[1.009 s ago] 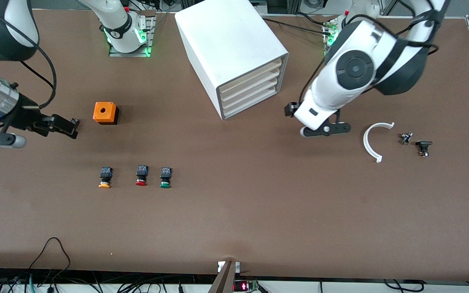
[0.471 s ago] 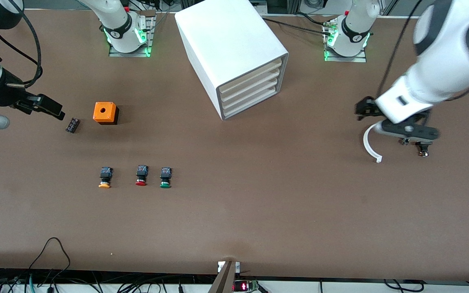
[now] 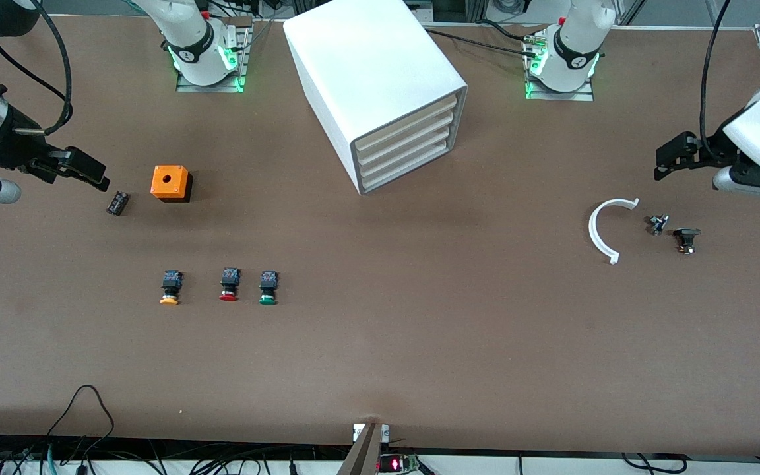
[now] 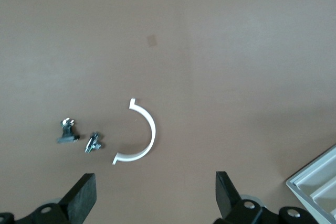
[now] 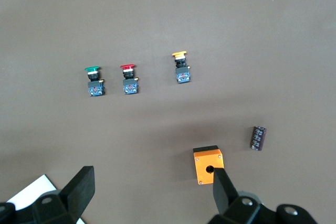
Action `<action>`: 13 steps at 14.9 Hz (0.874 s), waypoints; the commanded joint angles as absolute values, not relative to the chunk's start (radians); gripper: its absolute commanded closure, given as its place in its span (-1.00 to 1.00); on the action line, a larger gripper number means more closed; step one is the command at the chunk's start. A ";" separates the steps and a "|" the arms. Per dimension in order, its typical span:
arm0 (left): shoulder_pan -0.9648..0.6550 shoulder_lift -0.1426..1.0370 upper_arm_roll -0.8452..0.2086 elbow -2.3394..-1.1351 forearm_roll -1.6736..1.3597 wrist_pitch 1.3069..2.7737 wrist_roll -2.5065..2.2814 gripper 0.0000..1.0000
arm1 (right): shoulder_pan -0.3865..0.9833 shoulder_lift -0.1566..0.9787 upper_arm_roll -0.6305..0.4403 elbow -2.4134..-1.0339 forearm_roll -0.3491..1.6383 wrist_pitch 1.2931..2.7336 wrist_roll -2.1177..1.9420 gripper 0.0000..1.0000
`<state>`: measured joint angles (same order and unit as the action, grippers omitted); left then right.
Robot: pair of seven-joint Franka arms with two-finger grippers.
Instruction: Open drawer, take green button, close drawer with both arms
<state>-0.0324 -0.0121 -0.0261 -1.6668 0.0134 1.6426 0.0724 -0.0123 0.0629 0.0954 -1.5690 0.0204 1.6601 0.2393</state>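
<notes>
With all four drawers shut flush in the white cabinet (image 3: 380,86), including the drawer (image 3: 404,142) I need, I have both arms up and away from it. My left gripper (image 3: 667,158) hangs over bare table at the left arm's end, its fingers (image 4: 81,199) spread wide and empty, above the white curved piece (image 3: 601,229) and the two small dark parts (image 3: 673,232) beside it. My right gripper (image 3: 93,175) hovers at the right arm's end, also wide open and holding nothing, just beside the small black cylinder (image 3: 117,202) and near the orange box (image 3: 170,183). The button (image 3: 268,287) with the green cap lies on the open table, nearer the front camera than the orange box, in a row beside the red-capped button (image 3: 229,284) and the yellow-capped button (image 3: 169,287).
</notes>
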 commanded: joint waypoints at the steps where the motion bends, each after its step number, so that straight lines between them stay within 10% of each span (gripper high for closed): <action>1: -0.046 -0.071 -0.044 -1.746 0.052 1.654 0.017 -1.00 | -0.037 0.058 0.124 -1.519 -0.020 1.626 0.213 -1.00; 13: -0.046 -0.071 -0.046 -1.715 0.046 1.632 0.025 -1.00 | -0.037 0.087 0.127 -1.445 0.009 1.594 0.135 -1.00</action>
